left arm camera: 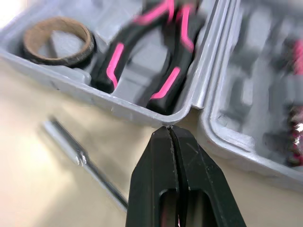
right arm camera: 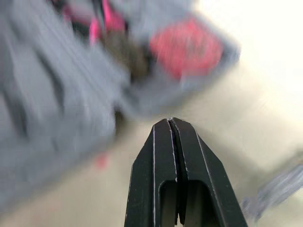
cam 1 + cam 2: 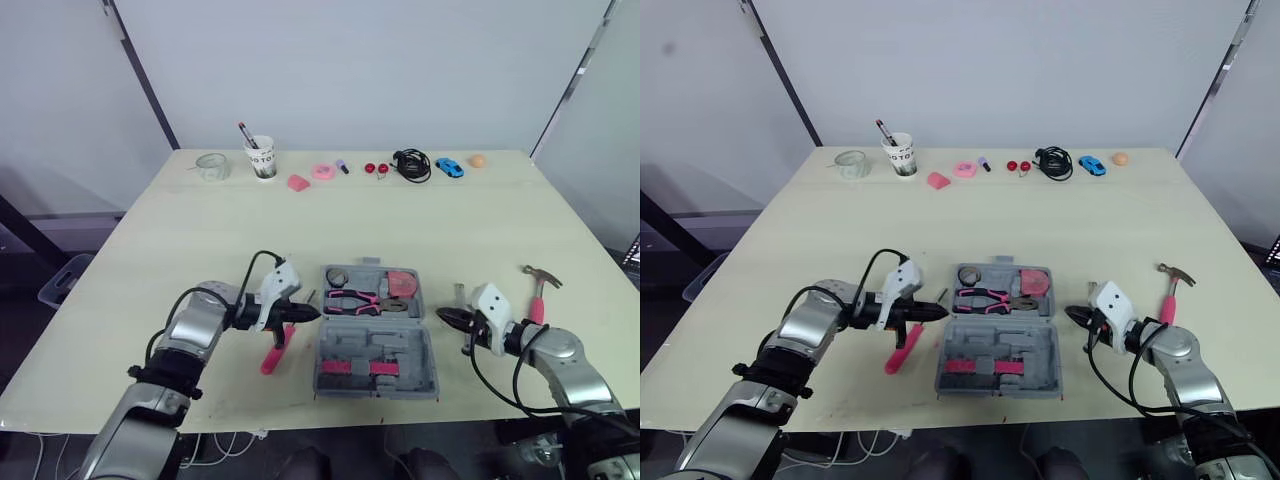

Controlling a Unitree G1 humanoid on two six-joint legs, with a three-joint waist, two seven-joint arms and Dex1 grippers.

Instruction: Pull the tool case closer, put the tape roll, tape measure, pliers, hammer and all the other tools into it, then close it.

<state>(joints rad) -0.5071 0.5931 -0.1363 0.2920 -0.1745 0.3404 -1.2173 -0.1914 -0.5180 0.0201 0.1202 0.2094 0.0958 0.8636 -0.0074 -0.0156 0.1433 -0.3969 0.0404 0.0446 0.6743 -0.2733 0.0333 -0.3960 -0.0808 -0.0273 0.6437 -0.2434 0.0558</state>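
Silver-grey arms (image 3: pixel 190 335), white wrist housings (image 3: pixel 274 292), black cables (image 3: pixel 248 274), black tapered jaws.

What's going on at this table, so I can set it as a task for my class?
A two-armed robot is packing tools into an open grey tool case near the table's front edge. The tape roll, pliers and red tape measure lie inside it. The hammer lies on the table to the case's right, and a pink-handled screwdriver to its left. The left gripper and right gripper, both shut and empty, flank the case.
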